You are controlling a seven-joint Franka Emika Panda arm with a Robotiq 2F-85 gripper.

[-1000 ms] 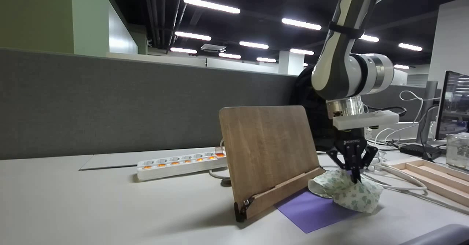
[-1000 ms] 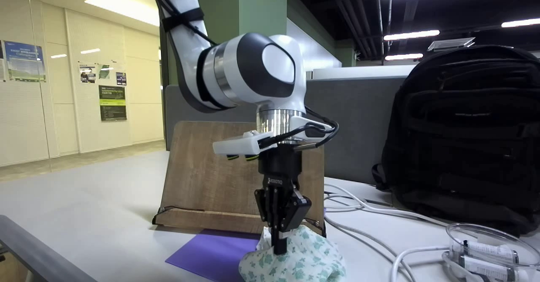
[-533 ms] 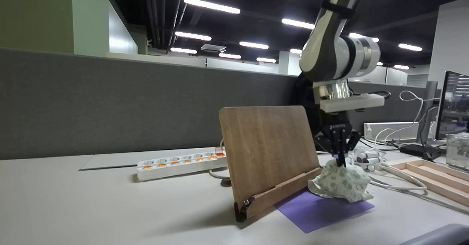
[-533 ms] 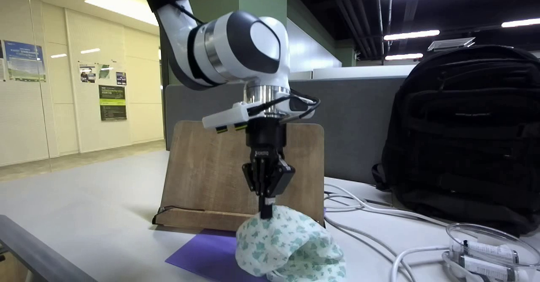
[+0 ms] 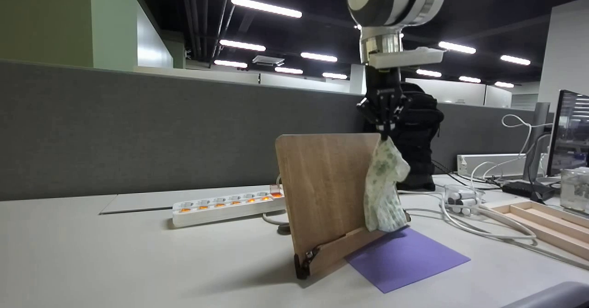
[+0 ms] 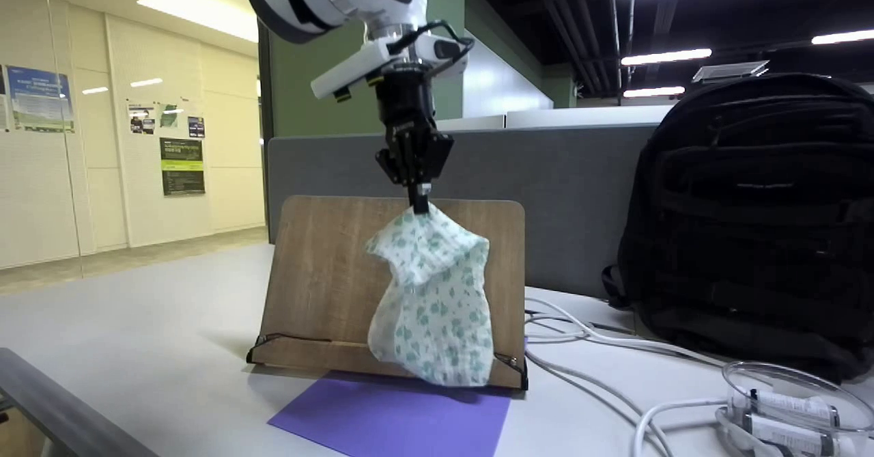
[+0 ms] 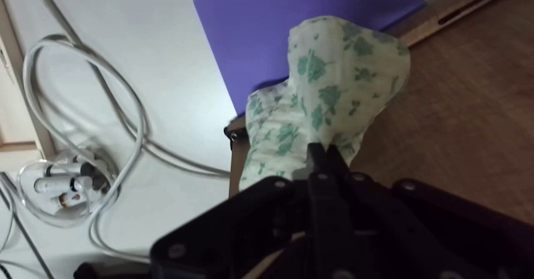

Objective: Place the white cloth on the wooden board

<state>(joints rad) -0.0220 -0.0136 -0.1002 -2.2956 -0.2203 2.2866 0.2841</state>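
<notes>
The white cloth with green leaf prints (image 5: 385, 188) hangs from my gripper (image 5: 384, 135), off the table. It also shows in an exterior view (image 6: 437, 300) and in the wrist view (image 7: 333, 79). My gripper (image 6: 418, 205) is shut on its top edge; in the wrist view the fingertips (image 7: 316, 149) stand close together with cloth between them. The wooden board (image 5: 326, 179) stands tilted back like a book stand, with a ledge along its bottom. The cloth hangs in front of the board's face (image 6: 328, 272), its lower end near the ledge. Whether it touches the board I cannot tell.
A purple sheet (image 5: 409, 257) lies on the table in front of the board. A white power strip (image 5: 225, 211) lies beside it. White cables (image 6: 587, 368), a clear container with small bottles (image 6: 792, 409), a black backpack (image 6: 751, 225) and a wooden tray (image 5: 547, 225) are around.
My gripper has lifted the cloth from the purple sheet and carried it up and towards the board. The cloth has gone from bunched to hanging. The board has not moved.
</notes>
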